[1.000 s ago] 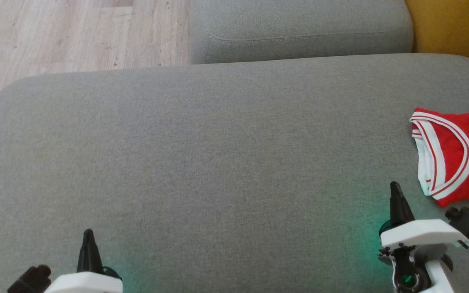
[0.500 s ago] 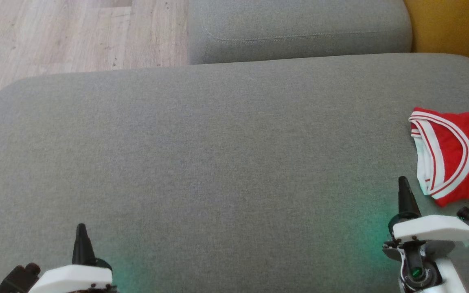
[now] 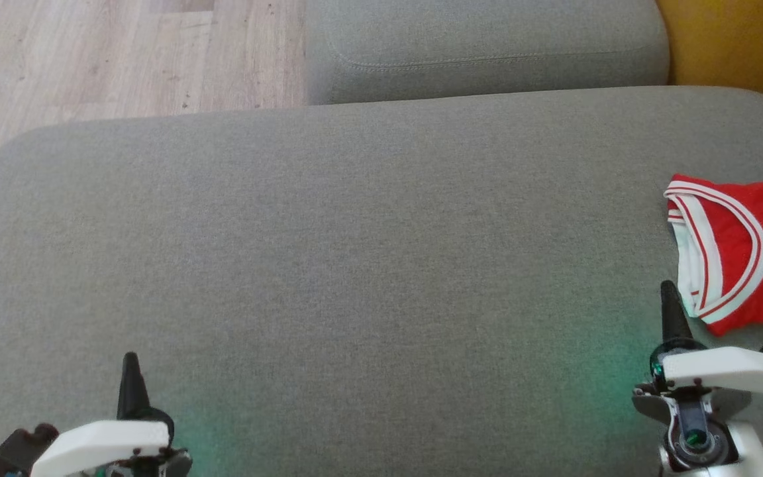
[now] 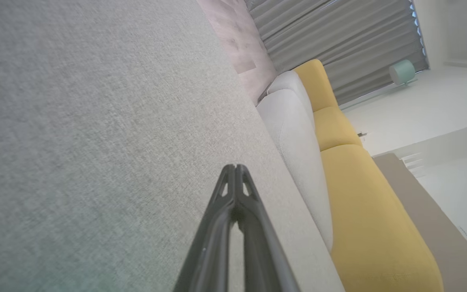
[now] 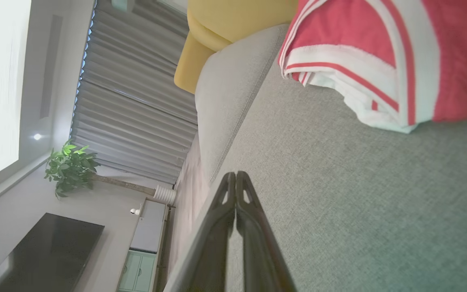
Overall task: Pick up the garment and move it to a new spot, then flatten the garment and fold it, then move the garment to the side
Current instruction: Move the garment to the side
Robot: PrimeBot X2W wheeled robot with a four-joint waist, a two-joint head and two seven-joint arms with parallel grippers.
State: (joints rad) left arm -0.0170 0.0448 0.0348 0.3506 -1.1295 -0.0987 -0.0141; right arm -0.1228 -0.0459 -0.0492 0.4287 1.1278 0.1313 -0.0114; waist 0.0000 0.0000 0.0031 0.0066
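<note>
Head view, nearest me: my left gripper sits at 7 o'clock and my right gripper at 4 o'clock. Each is a pair of long dark tapered fingers pressed together into one point, gripping nothing, above a white housing. Both hang over the seat, a broad cushion with rounded corners in coarse grey weave, tinted green beside each wrist.

The garment lies on the seat at 3 o'clock, just beside my right fingertips but clear of them. It is red knit, folded into a compact bundle, with white bands and thin red stripes curving along its edge. Its right part runs out of frame. In the right wrist view its layered white hem sags onto the weave.

Farther off, at 12 o'clock, is a second grey cushion with a stitched seam. Pale wood-plank floor is at 11 o'clock and mustard upholstery at 1 o'clock.
</note>
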